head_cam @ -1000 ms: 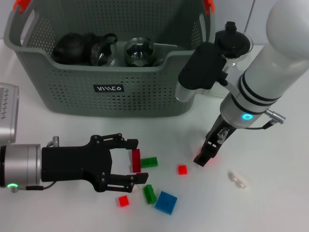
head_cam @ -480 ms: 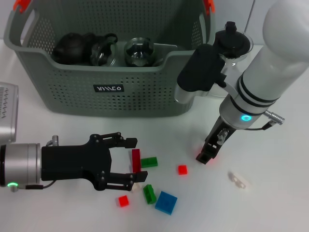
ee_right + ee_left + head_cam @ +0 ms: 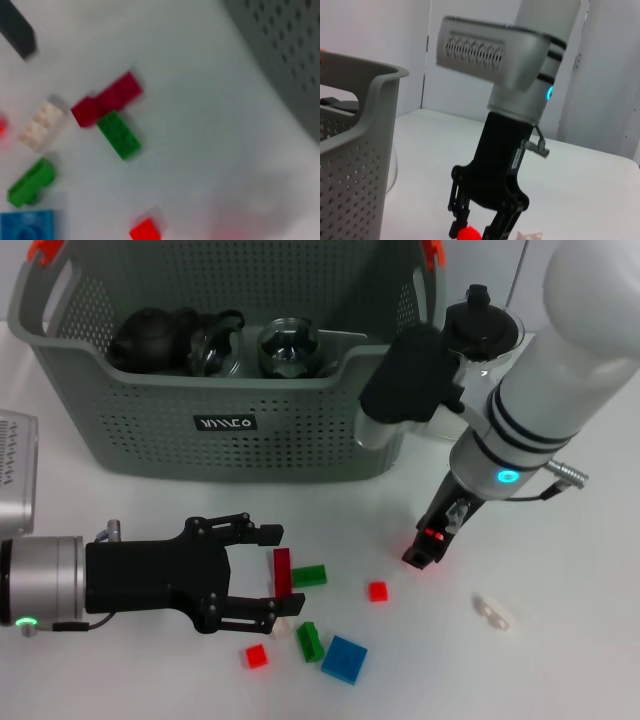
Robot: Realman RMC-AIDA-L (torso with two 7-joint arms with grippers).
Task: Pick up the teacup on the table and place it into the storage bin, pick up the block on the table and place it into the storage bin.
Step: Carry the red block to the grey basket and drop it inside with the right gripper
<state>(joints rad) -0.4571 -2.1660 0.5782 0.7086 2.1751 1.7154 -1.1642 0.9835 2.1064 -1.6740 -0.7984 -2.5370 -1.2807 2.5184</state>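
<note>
Lifting now, the right gripper (image 3: pixel 424 548) has risen slightly off the white table (image 3: pixel 580 570), its fingers closing. Its grey-green perforated storage bin (image 3: pixel 225 425) waits just behind. Left gripper (image 3: pixel 255 575) hovers with fingers spread near the long red brick (image 3: pixel 282 571).

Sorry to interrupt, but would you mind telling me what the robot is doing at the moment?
It is working near toy blocks beside the storage bin, which already holds dark teaware. The right gripper is closing, just off the table right of the bin. The left gripper sits open, well above the table, near a dark red block among the loose blocks.
</note>
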